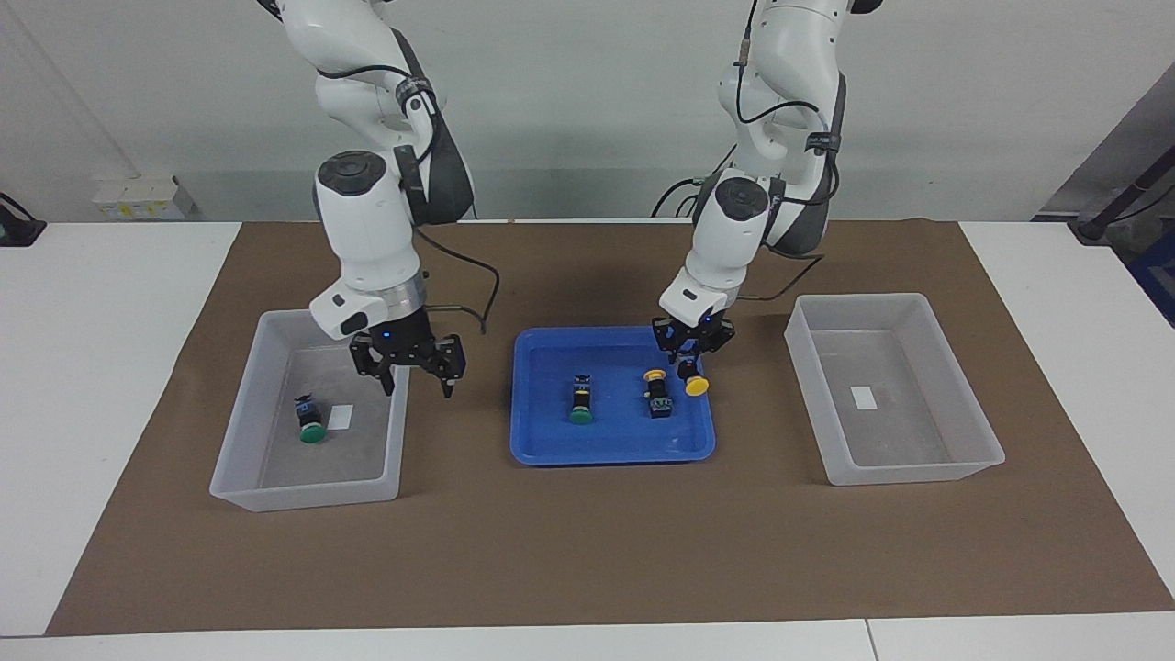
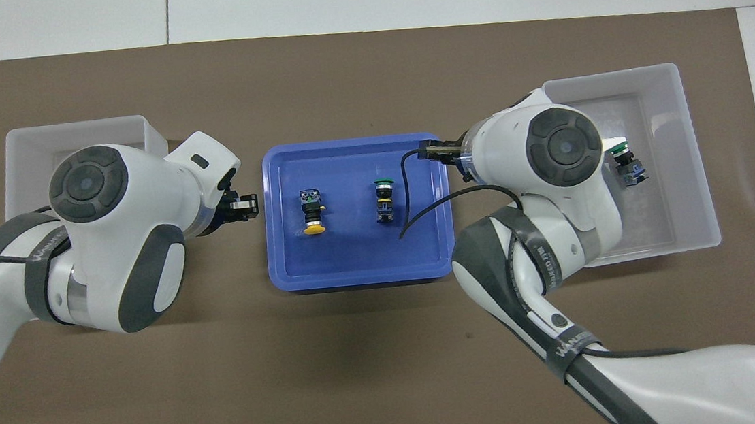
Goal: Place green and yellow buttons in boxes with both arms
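We see one green button (image 1: 309, 424) lying in the box (image 1: 240, 431) at the right arm's end of the bench, beside that box's small white label (image 1: 341, 417). A second green button (image 1: 580, 400) and a yellow button (image 1: 657, 392) lie side by side in the blue tray (image 1: 542, 450) at the middle of the brown mat (image 1: 587, 551). The other yellow button (image 1: 693, 379) hangs over the tray's edge toward the left arm's end, gripped by the left hand (image 1: 690, 363), whose fingers are closed on its black body with the cap pointing down. The right hand (image 1: 418, 378) hovers with fingers spread and empty over the tray's edge toward the right arm's end. The second box (image 1: 955, 464), at the left arm's end, holds only its label (image 1: 864, 397).
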Tool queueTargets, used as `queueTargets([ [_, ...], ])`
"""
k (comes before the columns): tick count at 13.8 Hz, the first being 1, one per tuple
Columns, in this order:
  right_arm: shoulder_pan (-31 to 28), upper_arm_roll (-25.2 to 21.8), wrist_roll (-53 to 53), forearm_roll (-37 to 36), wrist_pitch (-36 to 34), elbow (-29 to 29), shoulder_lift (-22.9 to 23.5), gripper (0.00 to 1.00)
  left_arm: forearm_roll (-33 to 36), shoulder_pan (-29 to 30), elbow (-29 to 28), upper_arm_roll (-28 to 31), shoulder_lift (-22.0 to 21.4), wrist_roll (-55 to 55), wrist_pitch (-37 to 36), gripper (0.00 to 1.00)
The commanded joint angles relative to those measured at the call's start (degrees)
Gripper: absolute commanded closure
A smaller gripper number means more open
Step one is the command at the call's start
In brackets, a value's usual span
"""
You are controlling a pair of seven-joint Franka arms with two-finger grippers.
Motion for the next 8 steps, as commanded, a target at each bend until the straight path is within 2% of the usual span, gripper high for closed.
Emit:
queueTargets([
  [1,1.87,0.01,3.62,-0.57,3.65,1.01,3.12,0.12,-0.49,4.84,1.74,-0.28,-0.13,6.8,-3.31,1.0],
  [4,6.87,-0.25,6.69,-1.61,4.28,3.03,7.43,0.15,-0.75,12.04,2.54,-0.19,0.05,20.32,-5.34,1.0],
  [8,9.17,-0.07,13.37,-12.15,5.07,2.25,9.64,0.24,-0.75,18.12,-3.51,-0.11,-1.79,31.94,-0.88,1.0],
])
